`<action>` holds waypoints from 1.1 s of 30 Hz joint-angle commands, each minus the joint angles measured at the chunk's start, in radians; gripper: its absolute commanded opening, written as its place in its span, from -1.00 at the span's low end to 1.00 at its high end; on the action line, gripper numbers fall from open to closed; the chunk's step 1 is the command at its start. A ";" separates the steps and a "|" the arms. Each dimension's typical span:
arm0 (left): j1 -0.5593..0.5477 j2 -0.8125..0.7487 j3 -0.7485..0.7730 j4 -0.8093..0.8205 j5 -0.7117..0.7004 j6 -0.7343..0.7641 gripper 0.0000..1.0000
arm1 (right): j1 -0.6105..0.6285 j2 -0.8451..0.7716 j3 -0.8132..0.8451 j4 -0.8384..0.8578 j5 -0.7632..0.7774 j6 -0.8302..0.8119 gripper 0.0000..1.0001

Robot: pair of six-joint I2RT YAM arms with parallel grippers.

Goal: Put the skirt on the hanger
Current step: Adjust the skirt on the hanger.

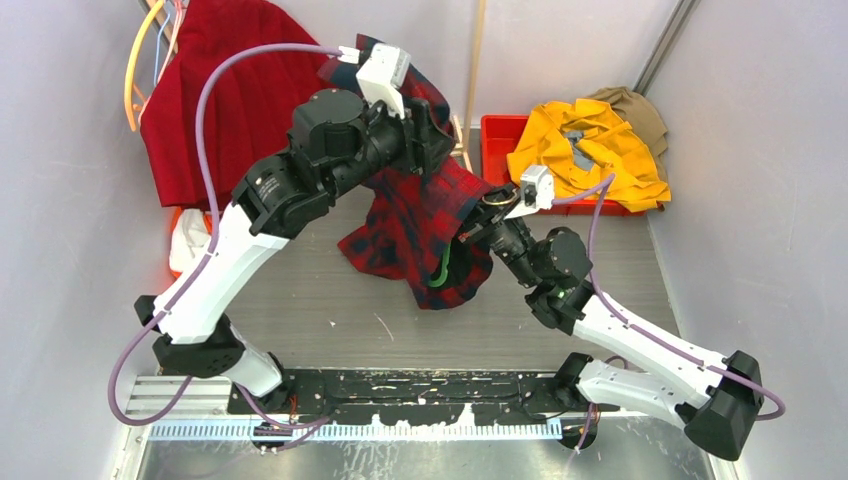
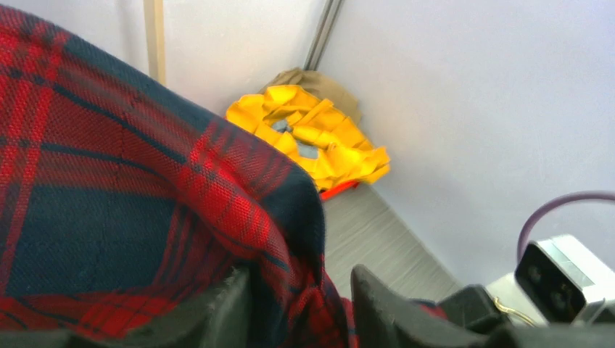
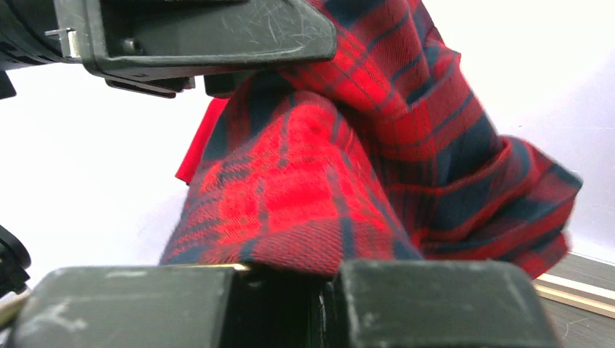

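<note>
The skirt, plain bright red and pleated, hangs against the back left wall, and a strip of it shows in the right wrist view. I cannot make out its hanger. Both grippers are on a red-and-black plaid shirt lifted over the middle of the table, not on the skirt. My left gripper is half open at the shirt's upper part. My right gripper is shut on its hem from the right.
A green hanger peeks from under the plaid shirt. Thin orange and pale loops hang left of the skirt. A red bin at the back right holds yellow and tan clothes. A wooden rod leans on the back wall.
</note>
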 commanded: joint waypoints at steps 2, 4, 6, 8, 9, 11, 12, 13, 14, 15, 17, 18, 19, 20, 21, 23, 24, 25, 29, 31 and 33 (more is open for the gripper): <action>-0.042 -0.018 -0.028 0.040 0.173 -0.090 0.56 | 0.010 0.028 0.030 0.122 -0.099 -0.056 -0.97; -0.041 -0.015 -0.032 0.050 0.183 -0.109 0.89 | 0.010 0.036 0.037 0.112 -0.112 -0.061 -0.97; -0.041 -0.016 -0.042 0.078 0.201 -0.132 0.93 | 0.010 0.041 0.045 0.103 -0.116 -0.062 -0.97; -0.041 0.004 -0.015 0.054 0.203 -0.145 0.95 | 0.010 0.043 0.041 0.115 -0.117 -0.062 -0.97; -0.041 0.016 0.001 0.031 0.199 -0.146 0.96 | 0.010 0.040 0.041 0.111 -0.116 -0.063 -0.97; -0.040 0.028 0.007 0.008 0.193 -0.152 0.98 | 0.010 0.033 0.036 0.122 -0.109 -0.066 -0.97; -0.040 0.029 -0.001 0.008 0.194 -0.156 0.99 | 0.010 0.031 0.035 0.124 -0.105 -0.070 -0.97; -0.041 0.030 -0.010 0.009 0.200 -0.163 1.00 | 0.010 0.029 0.035 0.128 -0.101 -0.073 -0.97; -0.040 0.031 -0.017 0.005 0.204 -0.167 1.00 | 0.010 0.028 0.034 0.136 -0.098 -0.078 -0.97; -0.041 0.033 -0.025 0.000 0.204 -0.170 1.00 | 0.010 0.027 0.034 0.143 -0.095 -0.081 -0.97; -0.041 0.024 -0.041 -0.024 0.183 -0.165 0.99 | 0.010 0.021 0.034 0.145 -0.085 -0.087 -0.97; -0.040 0.006 -0.065 -0.020 0.166 -0.159 0.99 | 0.010 0.016 0.034 0.146 -0.081 -0.090 -0.97; -0.040 -0.017 -0.093 -0.003 0.144 -0.154 0.99 | 0.010 0.013 0.036 0.136 -0.078 -0.094 -0.97; -0.039 -0.046 -0.138 0.019 0.123 -0.145 0.99 | 0.010 0.010 0.036 0.124 -0.074 -0.097 -0.97; -0.035 -0.071 -0.161 0.040 0.104 -0.135 0.99 | 0.010 0.009 0.034 0.118 -0.072 -0.099 -0.97; -0.028 -0.111 -0.174 0.056 0.057 -0.099 0.99 | 0.010 0.006 0.028 0.105 -0.067 -0.098 -0.97; -0.027 -0.131 -0.182 0.069 0.031 -0.079 0.99 | 0.010 0.003 0.025 0.102 -0.067 -0.094 -0.97; -0.025 -0.148 -0.184 0.078 0.009 -0.059 0.99 | 0.010 0.003 0.021 0.103 -0.069 -0.091 -0.97; -0.002 -0.155 -0.117 0.038 -0.013 0.001 0.99 | 0.010 -0.005 0.012 0.101 -0.071 -0.081 -0.97; 0.014 -0.145 -0.078 0.010 0.006 0.008 0.99 | 0.010 -0.006 0.011 0.101 -0.072 -0.078 -0.97; 0.023 -0.140 -0.054 -0.005 0.009 0.019 0.99 | 0.010 -0.006 0.012 0.095 -0.077 -0.077 -0.97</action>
